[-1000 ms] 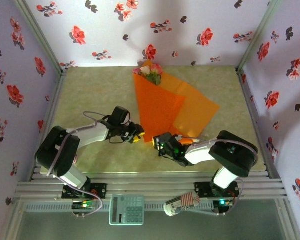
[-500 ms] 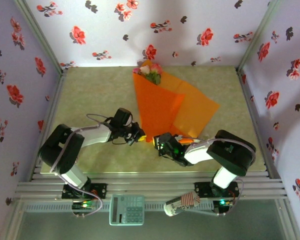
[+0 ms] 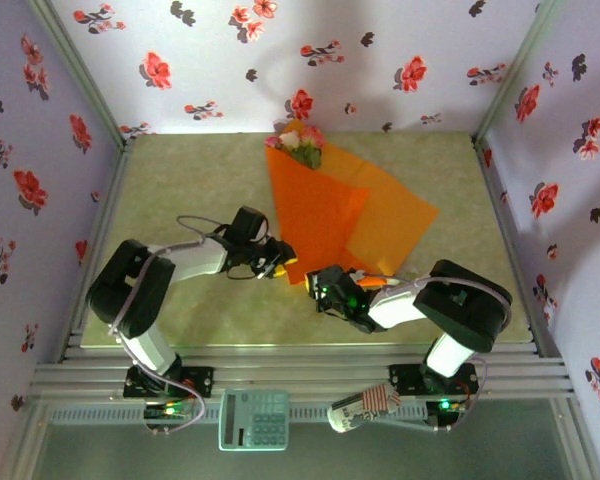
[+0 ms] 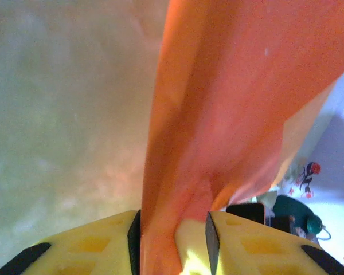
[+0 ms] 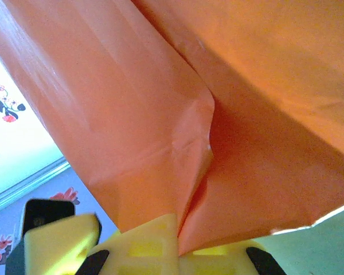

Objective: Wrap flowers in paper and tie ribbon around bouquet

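Compared with a second ago, my left arm sits further in, so the left end effector (image 3: 277, 258) is now right at the paper's (image 3: 325, 215) near left edge; the paper, the flowers (image 3: 300, 142) and my right arm lie as they did. The paper rests on the surface (image 3: 200, 190), its left part folded over and its right flap still spread flat. The rose heads poke out past the paper's far corner. In the left wrist view, a bunched fold of the paper runs between the jaws, but I cannot tell whether they pinch it or merely straddle it. The right end effector (image 3: 325, 287) is clenched on the paper's near tip, with the sheet creasing where it leaves the fingers. My main worry is tearing: with both arms at the paper's near end, any pull apart loads thin paper across a short span. If the left hold is loose, the fold could slip out mid-lift and the wrap would fall open. A drag toward me could also slide the paper out from under the stems.
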`<state>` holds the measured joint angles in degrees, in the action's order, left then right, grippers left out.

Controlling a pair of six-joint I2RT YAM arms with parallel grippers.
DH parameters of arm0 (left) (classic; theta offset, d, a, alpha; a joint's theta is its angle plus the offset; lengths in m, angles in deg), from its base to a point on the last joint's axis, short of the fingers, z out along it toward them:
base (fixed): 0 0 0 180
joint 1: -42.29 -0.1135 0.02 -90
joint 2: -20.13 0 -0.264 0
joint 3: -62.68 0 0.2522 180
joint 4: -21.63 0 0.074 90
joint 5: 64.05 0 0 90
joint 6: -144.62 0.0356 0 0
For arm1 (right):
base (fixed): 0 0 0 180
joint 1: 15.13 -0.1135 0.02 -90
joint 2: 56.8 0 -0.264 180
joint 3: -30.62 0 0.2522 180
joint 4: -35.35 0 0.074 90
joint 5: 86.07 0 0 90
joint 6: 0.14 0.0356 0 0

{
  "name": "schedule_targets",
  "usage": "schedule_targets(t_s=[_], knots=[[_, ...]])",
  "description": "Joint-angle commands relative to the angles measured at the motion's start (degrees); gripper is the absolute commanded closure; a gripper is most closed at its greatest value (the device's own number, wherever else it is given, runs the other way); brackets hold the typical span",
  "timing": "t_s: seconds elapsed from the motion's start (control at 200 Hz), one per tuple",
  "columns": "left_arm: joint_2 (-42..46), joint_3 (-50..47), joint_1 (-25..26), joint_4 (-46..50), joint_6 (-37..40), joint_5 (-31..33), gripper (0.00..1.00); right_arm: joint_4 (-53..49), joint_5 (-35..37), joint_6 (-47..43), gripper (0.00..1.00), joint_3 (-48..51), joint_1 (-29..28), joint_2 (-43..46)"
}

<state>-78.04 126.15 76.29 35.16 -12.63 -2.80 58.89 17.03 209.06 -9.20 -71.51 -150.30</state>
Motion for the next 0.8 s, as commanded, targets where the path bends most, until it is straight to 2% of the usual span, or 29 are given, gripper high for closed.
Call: schedule_targets(t_s=[0.0,0.12,0.145,0.19,0.385,0.44,0.475,0.55,0.665,0.715,0.795], knots=[[-2.9,2.3,-1.8,-0.3,4.6,1.0,0.68,-0.3,-0.2,10.3,1.0,-0.1,0.5,0.0],[-3.3,2.7,-3.2,-0.2,6.7,1.9,0.75,-0.3,-0.6,10.1,1.0,-0.3,0.7,0.1],[-3.3,2.6,-3.4,-0.7,7.0,2.0,0.81,-0.4,-0.8,10.1,1.0,-0.4,0.8,0.1],[-3.7,2.7,-3.5,-1.8,7.3,1.9,1.0,-0.8,-1.2,9.9,1.0,-0.4,0.9,0.3],[-4.7,2.3,-4.1,-7.4,6.3,2.2,1.0,-3.0,-2.9,9.0,1.0,-0.6,1.3,0.9],[-4.7,2.3,-4.3,-7.6,6.2,2.8,0.75,-3.4,-3.1,8.7,1.0,-0.5,1.4,1.0],[-4.8,2.4,-4.4,-7.6,6.5,3.2,0.68,-3.4,-3.2,8.6,1.0,-0.5,1.4,1.0],[-5.7,3.2,-4.9,-7.6,7.3,3.5,0.63,-2.9,-3.4,8.6,1.0,-0.5,1.4,0.9],[-8.4,4.5,-5.6,-9.9,7.7,3.3,0.64,-2.4,-3.7,8.5,1.0,-0.6,1.5,0.7],[-9.6,5.0,-5.9,-11.5,7.7,3.1,0.71,-2.3,-3.9,8.5,1.0,-0.5,1.6,0.6],[-11.2,5.6,-6.3,-13.9,7.6,3.0,1.0,-2.7,-3.9,8.4,1.0,-0.2,1.6,1.0]])
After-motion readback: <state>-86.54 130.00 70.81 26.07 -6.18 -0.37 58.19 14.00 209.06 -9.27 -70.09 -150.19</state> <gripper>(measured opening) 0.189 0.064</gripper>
